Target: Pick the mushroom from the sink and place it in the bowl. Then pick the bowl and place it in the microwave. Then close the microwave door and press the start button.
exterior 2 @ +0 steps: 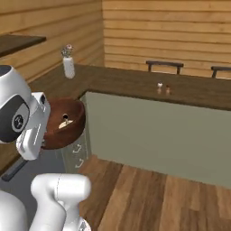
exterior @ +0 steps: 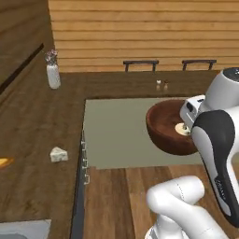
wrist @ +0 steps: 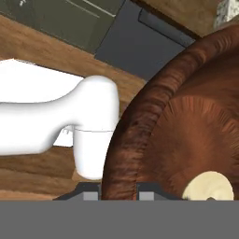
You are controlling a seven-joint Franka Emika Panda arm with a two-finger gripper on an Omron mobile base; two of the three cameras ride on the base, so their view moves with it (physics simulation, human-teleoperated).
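A: Holding the bowl (exterior: pixel 169 126) by its thick rim, lifted in the air, clear of the desk (exterior: pixel 42 135). Fingers (wrist: pixel 119 192) narrow, clamped on the rim, one outside and one inside the wall, as seen in the hand view.

B: And the mushroom (wrist: pixel 208 187)?

A: Lying inside the bowl, pale cap up, near the bottom. Visible also from the right base view, small and light against the dark wood.

B: So first part finished?

A: Judged so. Mushroom in the bowl, bowl picked up. Carried now beside the arm, over the wooden floor (exterior 2: pixel 149 198), in front of the grey-green side of the island (exterior 2: pixel 158 131).

B: Anything else around?

A: A white vase (exterior: pixel 53 74) with flowers at the far corner of the desk, two small shakers (exterior: pixel 161 84) near the far edge, a pale wedge, perhaps cheese (exterior: pixel 59 154), closer. Two dark chairs (exterior: pixel 141 64) against the plank wall.

B: What remains?

A: Most of the second half. Still to do: put the bowl into the microwave, release it, close the door, press the start button. Should keep the bowl level on the way, otherwise the mushroom could roll out, being gripped only at one side of the rim.
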